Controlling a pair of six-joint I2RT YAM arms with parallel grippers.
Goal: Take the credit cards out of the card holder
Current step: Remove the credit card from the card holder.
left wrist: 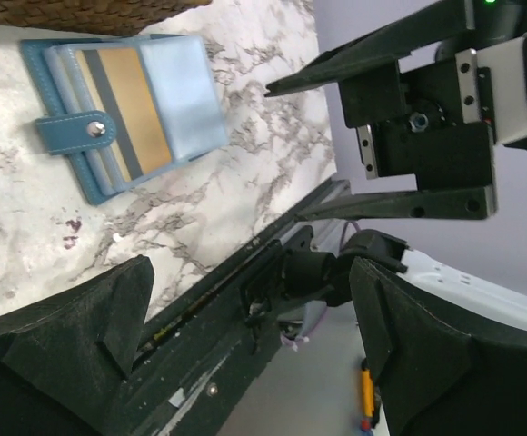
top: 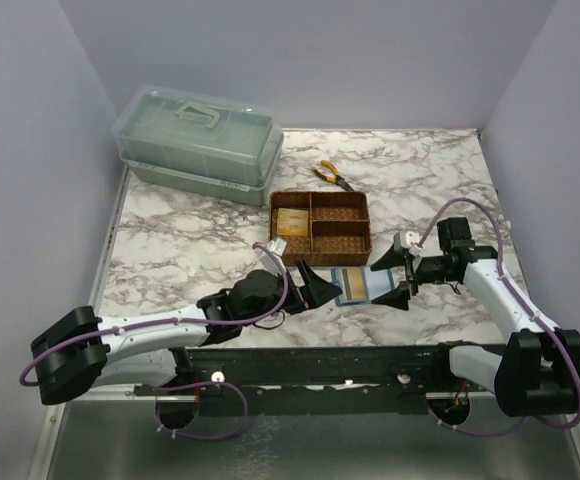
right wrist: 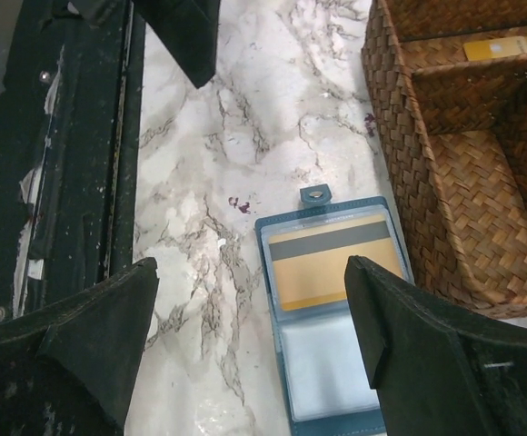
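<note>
The teal-blue card holder (top: 355, 285) lies open and flat on the marble table, just in front of the woven tray. A yellowish-gold credit card (right wrist: 336, 265) with a dark stripe sits in its clear sleeve, and the sleeve beside it looks pale. The card holder also shows in the left wrist view (left wrist: 118, 109), with its snap strap folded over. My left gripper (top: 322, 287) is open and empty just left of it. My right gripper (top: 390, 278) is open and empty just right of it, low over the table, with the holder near its right finger (right wrist: 427, 363).
A brown woven three-compartment tray (top: 355, 240) stands behind the holder, with a gold card (top: 292, 220) in its left compartment. Yellow-handled pliers (top: 332, 176) lie behind the tray. A green lidded box (top: 198, 140) stands at the back left. The black rail (top: 320, 362) runs along the near edge.
</note>
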